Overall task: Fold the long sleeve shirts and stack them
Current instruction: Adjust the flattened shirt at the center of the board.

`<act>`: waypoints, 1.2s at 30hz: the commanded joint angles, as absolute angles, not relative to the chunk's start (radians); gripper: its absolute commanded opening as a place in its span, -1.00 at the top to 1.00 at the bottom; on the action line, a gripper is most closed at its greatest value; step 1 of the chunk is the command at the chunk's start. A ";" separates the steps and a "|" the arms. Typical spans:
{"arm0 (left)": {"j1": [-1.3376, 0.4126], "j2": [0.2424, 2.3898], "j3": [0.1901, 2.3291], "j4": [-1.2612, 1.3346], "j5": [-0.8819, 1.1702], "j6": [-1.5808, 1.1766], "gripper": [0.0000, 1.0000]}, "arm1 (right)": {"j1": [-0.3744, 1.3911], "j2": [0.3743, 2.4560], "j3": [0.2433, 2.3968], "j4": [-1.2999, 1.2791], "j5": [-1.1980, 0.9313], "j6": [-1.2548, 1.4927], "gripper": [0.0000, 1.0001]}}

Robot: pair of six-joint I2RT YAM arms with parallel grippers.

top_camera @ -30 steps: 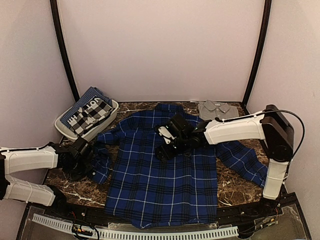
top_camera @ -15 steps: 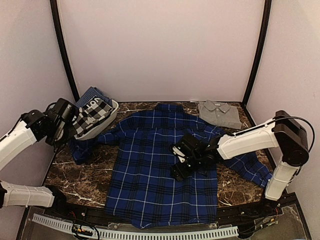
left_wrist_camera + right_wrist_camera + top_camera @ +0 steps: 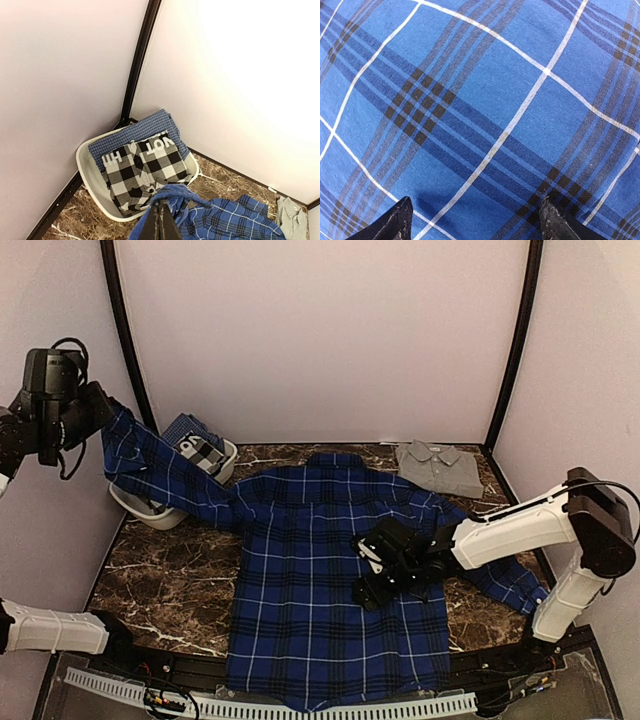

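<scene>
The blue and black plaid long sleeve shirt (image 3: 310,580) lies spread flat on the marble table, its hem at the near edge. My left gripper (image 3: 102,412) is raised high at the far left, shut on the cuff of the shirt's left sleeve (image 3: 170,475), which stretches taut down to the body. In the left wrist view the closed fingertips (image 3: 160,217) pinch the bunched blue cuff (image 3: 190,197). My right gripper (image 3: 368,575) rests open on the shirt's body; its view shows only plaid cloth (image 3: 485,100) between the spread fingertips (image 3: 400,220). The grey shirt (image 3: 438,465) lies folded at the back right.
A white basket (image 3: 130,502) at the back left holds a folded black-and-white check shirt (image 3: 145,170) on a blue one (image 3: 150,125). The lifted sleeve hangs across the basket. Walls close in on three sides, with black corner posts (image 3: 125,340).
My left gripper has risen from table level to high at the far left, pulling the sleeve straight. My right gripper slid toward the near right on the shirt, and the shirt shifted slightly nearer.
</scene>
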State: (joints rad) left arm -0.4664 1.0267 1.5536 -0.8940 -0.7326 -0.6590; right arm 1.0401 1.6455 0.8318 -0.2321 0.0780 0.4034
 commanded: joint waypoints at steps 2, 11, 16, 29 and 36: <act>-0.460 1.061 1.638 -0.758 -0.672 -0.473 1.00 | 1.050 1.656 0.833 -0.295 0.032 0.438 -0.68; -0.460 1.091 1.720 -0.638 -0.568 -0.424 1.00 | 1.053 1.678 1.019 -0.280 -0.005 0.433 -0.70; -0.460 1.106 1.667 -0.583 -0.278 -0.454 1.00 | 1.038 1.730 1.159 -0.217 0.013 0.438 -0.70; -0.460 1.081 1.470 -0.331 0.165 -0.677 1.00 | 0.931 2.281 1.822 -0.068 -0.205 0.568 -0.37; -0.462 0.869 1.362 -0.450 0.041 -0.743 1.00 | 0.918 2.569 2.116 -0.057 -0.284 0.680 -0.25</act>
